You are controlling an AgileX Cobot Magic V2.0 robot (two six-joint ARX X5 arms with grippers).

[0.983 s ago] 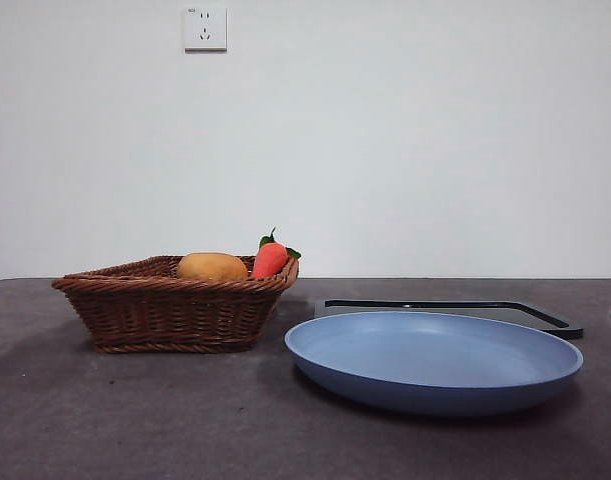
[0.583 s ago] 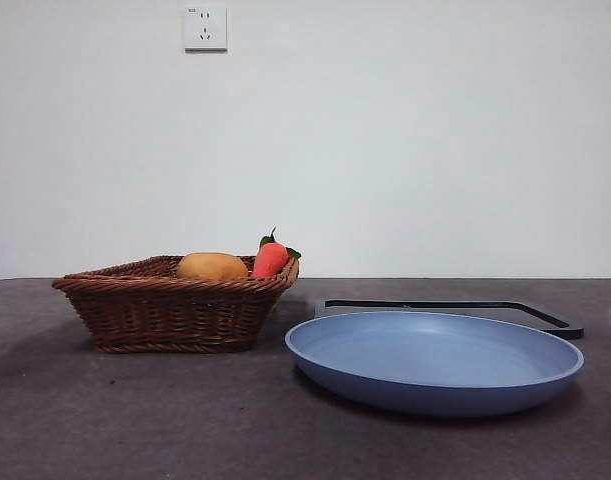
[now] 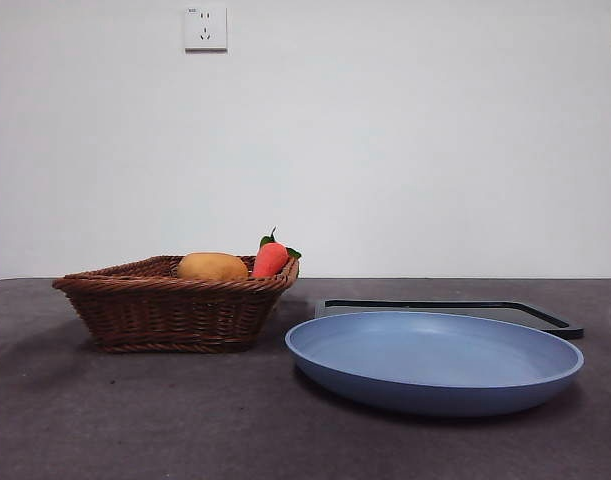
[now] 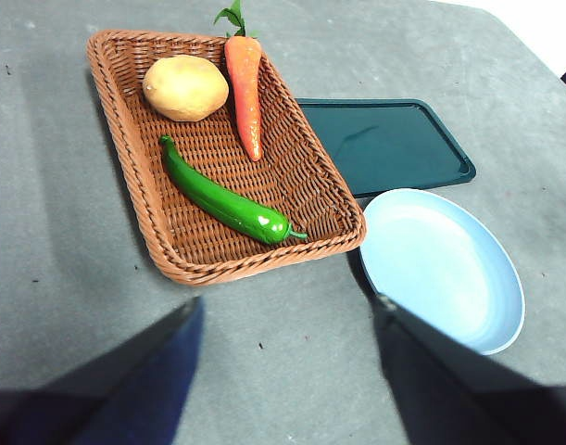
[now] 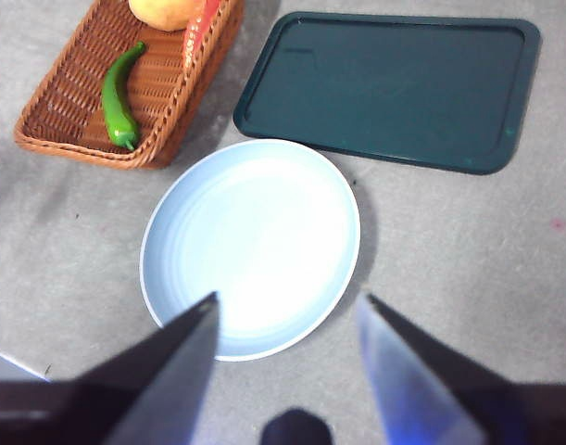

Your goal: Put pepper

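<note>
Pepper (image 4: 225,199) lies in basket (image 4: 125,185) near its rim; both hands gape empty.

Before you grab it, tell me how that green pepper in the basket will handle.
The pepper looks glossy, so it may slip in the left hand. Long, slender and curved, it would probably pivot if gripped off-centre. Lying flat on the basket weave, it seems unlikely to roll.

In the front view the wicker basket (image 3: 175,305) wall conceals the pepper (image 4: 225,198) entirely; only the tops of the potato (image 3: 212,266) and carrot (image 3: 270,258) rise above the rim. The blue plate (image 3: 435,362) hides part of the dark tray (image 3: 455,306). In the right wrist view the frame edge crops the potato and carrot. Both end effector (image 4: 287,371) (image 5: 287,371) jaw sets appear blurred, cut off at the edge.
</note>
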